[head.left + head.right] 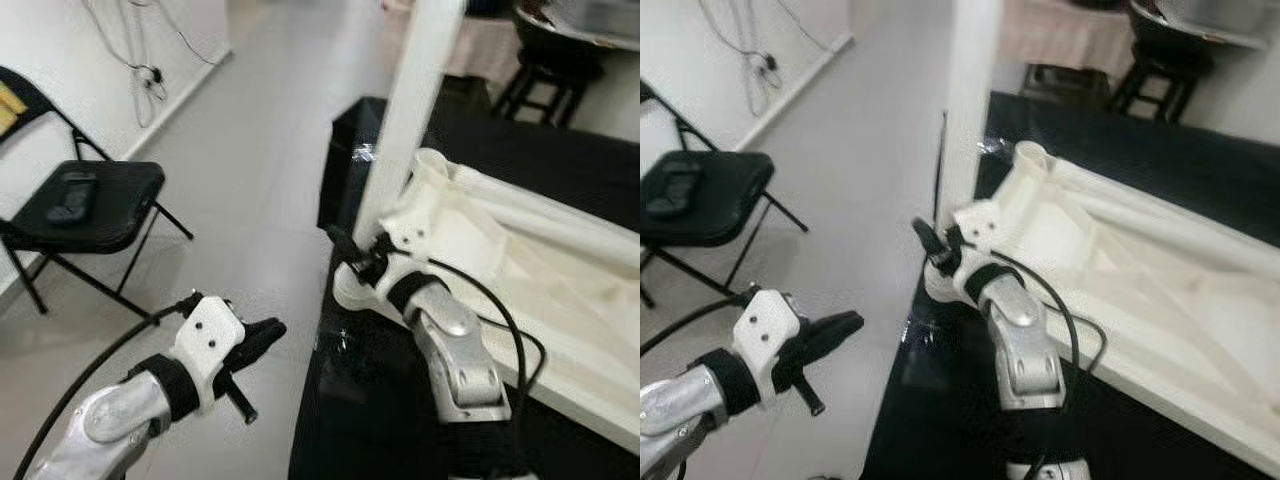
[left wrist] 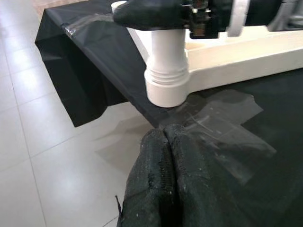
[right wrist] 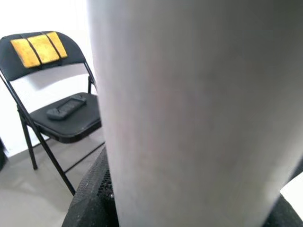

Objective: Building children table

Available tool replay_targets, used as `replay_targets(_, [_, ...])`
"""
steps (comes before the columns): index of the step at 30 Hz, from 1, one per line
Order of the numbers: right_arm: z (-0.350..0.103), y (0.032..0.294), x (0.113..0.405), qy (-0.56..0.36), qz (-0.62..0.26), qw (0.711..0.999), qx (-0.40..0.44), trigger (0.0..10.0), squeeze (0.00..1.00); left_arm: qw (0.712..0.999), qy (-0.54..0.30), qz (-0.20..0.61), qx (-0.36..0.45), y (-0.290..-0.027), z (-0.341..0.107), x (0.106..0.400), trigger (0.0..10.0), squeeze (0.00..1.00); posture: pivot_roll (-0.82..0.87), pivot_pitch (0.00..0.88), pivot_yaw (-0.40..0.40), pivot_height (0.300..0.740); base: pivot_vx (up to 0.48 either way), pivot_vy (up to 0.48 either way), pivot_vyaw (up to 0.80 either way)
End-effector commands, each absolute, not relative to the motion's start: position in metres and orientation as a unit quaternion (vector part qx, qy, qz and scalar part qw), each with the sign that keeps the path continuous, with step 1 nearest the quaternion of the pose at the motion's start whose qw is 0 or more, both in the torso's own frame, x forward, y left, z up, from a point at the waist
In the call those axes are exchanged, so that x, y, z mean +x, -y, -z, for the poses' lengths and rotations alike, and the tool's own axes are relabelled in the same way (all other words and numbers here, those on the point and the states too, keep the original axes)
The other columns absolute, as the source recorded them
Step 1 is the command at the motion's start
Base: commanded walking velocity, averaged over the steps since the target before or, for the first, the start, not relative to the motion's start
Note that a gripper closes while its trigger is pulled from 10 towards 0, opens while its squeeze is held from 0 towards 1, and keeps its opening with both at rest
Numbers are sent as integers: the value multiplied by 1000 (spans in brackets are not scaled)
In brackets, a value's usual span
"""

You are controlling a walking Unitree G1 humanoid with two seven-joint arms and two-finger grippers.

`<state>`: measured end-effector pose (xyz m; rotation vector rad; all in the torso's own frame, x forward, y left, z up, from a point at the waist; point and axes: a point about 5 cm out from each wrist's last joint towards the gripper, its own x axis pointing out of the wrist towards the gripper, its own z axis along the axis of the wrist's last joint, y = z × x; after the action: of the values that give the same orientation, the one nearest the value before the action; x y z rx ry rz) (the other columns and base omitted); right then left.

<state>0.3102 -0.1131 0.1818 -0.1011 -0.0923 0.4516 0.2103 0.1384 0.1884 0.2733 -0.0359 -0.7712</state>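
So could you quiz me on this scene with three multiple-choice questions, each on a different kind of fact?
1. Where does the upside-down white table top lie?
A. on the black-covered surface
B. on the folding chair
C. on the floor

2. What colour is the table leg?
A. black
B. white
C. yellow

3. What is the left claw doing?
A. gripping the leg
B. shut, holding nothing
C. holding a cable

Answers: 1 A, the top rests on the black cover. 2 B, the post is white. 3 B, its fingers press together; the right claw grips the leg.
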Motion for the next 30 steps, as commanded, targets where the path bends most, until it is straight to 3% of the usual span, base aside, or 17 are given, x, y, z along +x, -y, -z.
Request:
replay_targets(1, [-142, 117, 304, -57, -231, 969, -69, 0, 0, 913, 15, 388, 123, -134, -187, 210, 10000, 0, 81, 197, -102, 740, 0, 0, 0])
replay_targets(4, [-144, 116, 310, -54, -231, 969, -72, 0, 0, 912, 16, 391, 123, -133, -187, 210, 10000, 0, 85, 193, -105, 740, 0, 0, 0])
replay_targets(5, [-147, 116, 315, -50, -236, 967, -77, 10000, 0, 912, 17, 392, 123, -132, -187, 211, 10000, 0, 89, 192, -106, 740, 0, 0, 0])
replay_targets(6, [-147, 116, 315, -50, -236, 967, -77, 10000, 0, 912, 17, 392, 123, -132, -187, 211, 10000, 0, 89, 192, -106, 740, 0, 0, 0])
replay_targets(7, [-156, 113, 323, -27, -256, 964, -69, 10000, 184, 912, 18, 390, 124, -133, -188, 212, 10000, 0, 83, 190, -104, 740, 0, 0, 0])
replay_targets(8, [-156, 113, 323, -27, -256, 964, -69, 10000, 184, 912, 18, 390, 124, -133, -188, 212, 10000, 0, 83, 190, -104, 740, 0, 0, 0])
replay_targets(9, [-168, 102, 329, 2, -316, 947, -50, 10000, 1000, 912, 18, 389, 125, -133, -188, 212, 10000, 0, 85, 190, -100, 740, 0, 0, 0])
replay_targets(10, [-168, 102, 329, 2, -316, 947, -50, 10000, 1000, 912, 18, 389, 125, -133, -188, 212, 10000, 0, 85, 190, -100, 740, 0, 0, 0])
replay_targets(11, [-184, 93, 333, 33, -376, 925, -36, 10000, 1000, 912, 19, 390, 125, -132, -188, 213, 10000, 0, 87, 190, -100, 740, 0, 0, 0])
replay_targets(16, [-215, 78, 329, 84, -473, 876, -43, 10000, 1000, 911, 20, 392, 126, -131, -189, 213, 10000, 0, 88, 192, -101, 740, 0, 0, 0])
replay_targets(17, [-222, 75, 329, 93, -516, 849, -66, 10000, 0, 912, 22, 391, 126, -131, -190, 214, 10000, 0, 97, 191, -107, 740, 0, 0, 0])
replay_targets(20, [-228, 74, 331, 87, -601, 787, -109, 10000, 0, 912, 24, 388, 128, -131, -191, 214, 10000, 0, 105, 193, -109, 740, 0, 0, 0])
replay_targets(22, [-228, 74, 331, 87, -601, 787, -109, 10000, 0, 912, 24, 388, 128, -131, -191, 214, 10000, 0, 105, 193, -109, 740, 0, 0, 0])
replay_targets(24, [-228, 74, 334, 69, -641, 754, -126, 10000, 0, 913, 25, 386, 128, -132, -192, 214, 10000, 0, 103, 194, -109, 740, 0, 0, 0])
replay_targets(28, [-231, 74, 338, 68, -657, 739, -133, 10000, 0, 913, 25, 385, 128, -132, -192, 214, 10000, 0, 104, 195, -110, 740, 0, 0, 0])
replay_targets(29, [-234, 73, 339, 69, -669, 730, -125, 5686, 0, 913, 25, 386, 128, -132, -192, 214, 10000, 0, 105, 198, -109, 740, 0, 0, 0])
replay_targets(30, [-234, 73, 339, 69, -669, 730, -125, 5686, 0, 913, 25, 386, 128, -132, -192, 214, 10000, 0, 105, 198, -109, 740, 0, 0, 0])
